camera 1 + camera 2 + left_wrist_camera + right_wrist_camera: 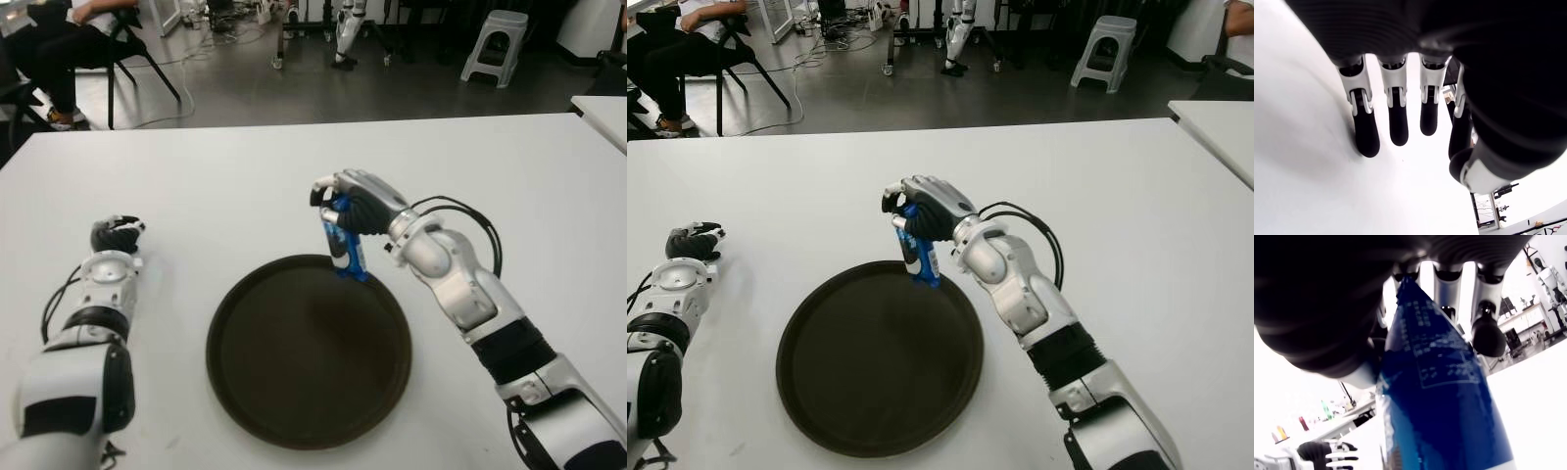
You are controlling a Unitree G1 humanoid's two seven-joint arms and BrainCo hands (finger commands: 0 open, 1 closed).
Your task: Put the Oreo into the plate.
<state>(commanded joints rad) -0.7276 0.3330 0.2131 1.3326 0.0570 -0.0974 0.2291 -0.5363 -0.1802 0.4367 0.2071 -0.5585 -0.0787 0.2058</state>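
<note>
A blue Oreo pack (345, 240) hangs upright in my right hand (345, 201), whose fingers are curled around its top. The pack's lower end is over the far rim of the round dark brown plate (309, 411), which lies on the white table in front of me. The right wrist view shows the blue wrapper (1437, 396) filling the frame, clamped between the fingers (1486, 333). My left hand (116, 235) shows on the table at the left, well away from the plate, with its fingers (1365, 132) extended and nothing in them.
The white table (225, 176) stretches wide around the plate. Beyond its far edge are a person seated on a chair (69, 44), a grey stool (495, 44) and another robot's legs (348, 34). A second white table corner (602, 108) shows at the right.
</note>
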